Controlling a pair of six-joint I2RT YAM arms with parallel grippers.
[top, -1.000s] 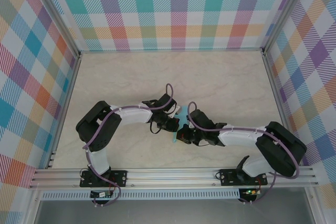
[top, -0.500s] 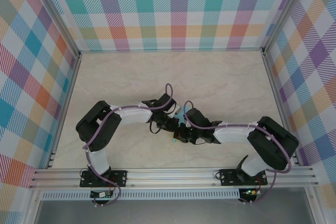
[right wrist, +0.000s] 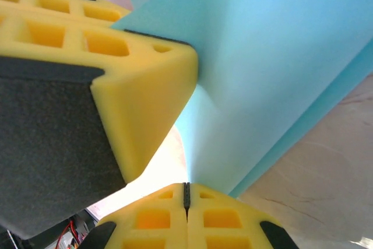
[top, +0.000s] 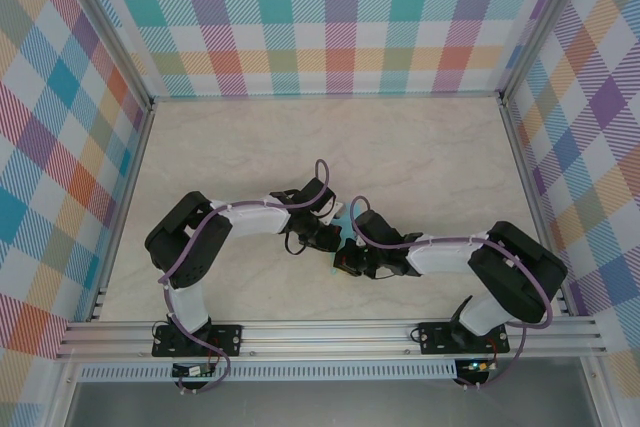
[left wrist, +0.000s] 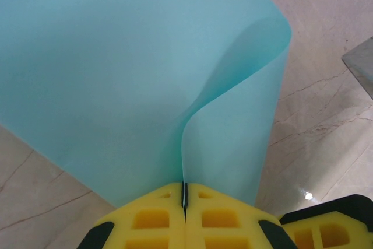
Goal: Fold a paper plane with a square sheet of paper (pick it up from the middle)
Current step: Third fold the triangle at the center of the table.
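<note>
Right gripper point(right wrist: 186, 193) is beside left gripper point(left wrist: 185, 193).
Each is clamped on an edge of the square sheet of paper point(left wrist: 116, 56), which bows just ahead of its fingertips. Holding the pinches together likely starts a fold.

square sheet of paper point(top: 344, 217) mostly covered from above (edges cropped in wrist views)
</note>
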